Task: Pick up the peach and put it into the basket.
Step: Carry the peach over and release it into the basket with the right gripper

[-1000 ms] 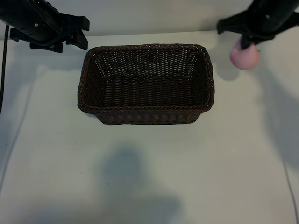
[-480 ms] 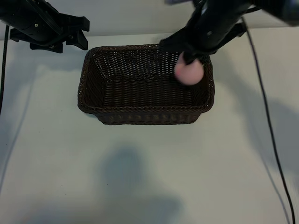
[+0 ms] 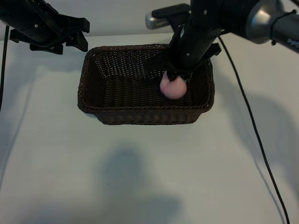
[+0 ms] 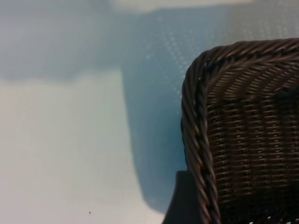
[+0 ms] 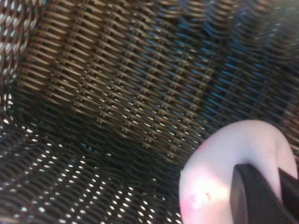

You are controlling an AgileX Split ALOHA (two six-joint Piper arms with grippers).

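The pale-pink peach hangs inside the right half of the dark-brown wicker basket, just above its floor. My right gripper is shut on it from above. In the right wrist view the peach fills the corner with a black finger pressed on it, and the basket weave lies close behind. My left gripper is parked, open and holding nothing, off the basket's far left corner. The left wrist view shows that corner's braided rim.
The white table spreads bare in front of the basket and to both sides. A black cable trails from the right arm across the table's right side. Another cable hangs at the left edge.
My right arm has carried the peach from beyond the basket's far right corner leftward over the rim and down into the basket. The left arm has not moved.
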